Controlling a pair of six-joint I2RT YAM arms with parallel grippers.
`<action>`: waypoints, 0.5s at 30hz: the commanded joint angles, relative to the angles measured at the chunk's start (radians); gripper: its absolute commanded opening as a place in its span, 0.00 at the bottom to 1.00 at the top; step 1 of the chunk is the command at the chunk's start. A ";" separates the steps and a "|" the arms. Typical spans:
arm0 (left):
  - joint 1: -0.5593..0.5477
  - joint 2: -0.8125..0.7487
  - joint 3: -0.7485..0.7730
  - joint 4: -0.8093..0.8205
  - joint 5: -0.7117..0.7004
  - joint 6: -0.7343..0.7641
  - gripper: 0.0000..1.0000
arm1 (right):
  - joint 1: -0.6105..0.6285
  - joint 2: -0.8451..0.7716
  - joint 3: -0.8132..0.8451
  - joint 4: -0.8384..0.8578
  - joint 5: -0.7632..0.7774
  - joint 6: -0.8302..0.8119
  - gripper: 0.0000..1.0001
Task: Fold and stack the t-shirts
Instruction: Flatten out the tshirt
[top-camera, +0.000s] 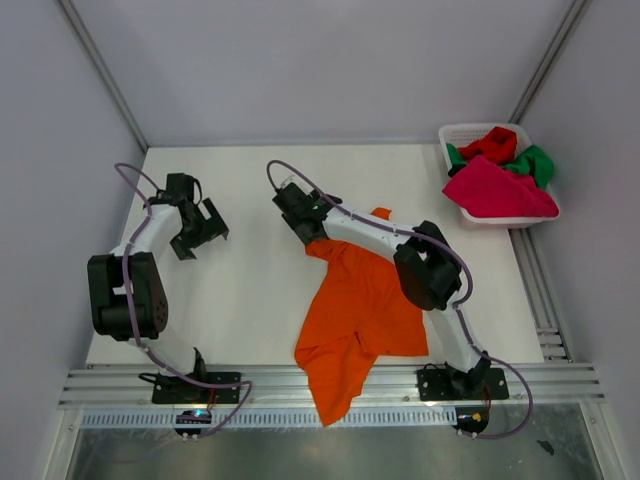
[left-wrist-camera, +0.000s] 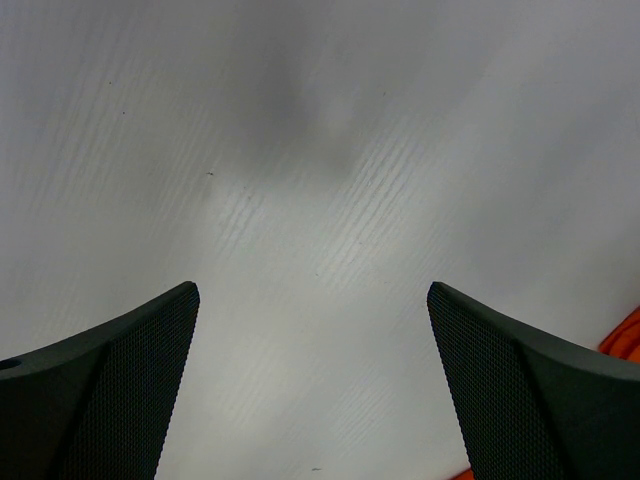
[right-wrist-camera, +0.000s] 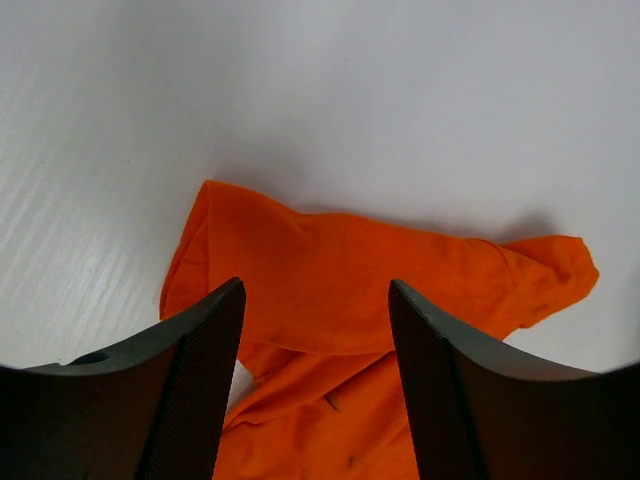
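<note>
While the orange t-shirt (top-camera: 360, 300) lies crumpled, flattening seems the step. Right claw (right-wrist-camera: 315, 290) gapes above its edge (left claw (left-wrist-camera: 313, 290) wide, empty); next, pinch there.

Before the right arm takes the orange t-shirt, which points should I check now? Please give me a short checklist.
1. Fingers of the right gripper open: ok.
2. The bright orange cloth t-shirt lies under them: ok.
3. Fingers touching the cloth: cannot tell.
4. T-shirt spread flat: not ok; it is crumpled, and one end reaches past the near edge of the white table.
5. Fingers of the left gripper open, above bare table: ok.
</note>
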 joint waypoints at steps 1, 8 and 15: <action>0.005 -0.002 -0.004 0.015 -0.006 0.009 0.99 | 0.000 0.006 0.011 0.031 -0.083 0.050 0.63; 0.003 -0.002 -0.006 0.010 -0.009 0.011 0.99 | -0.001 0.008 -0.055 0.059 -0.155 0.098 0.63; 0.003 -0.003 -0.010 0.008 -0.012 0.011 0.99 | 0.000 0.017 -0.086 0.063 -0.181 0.119 0.63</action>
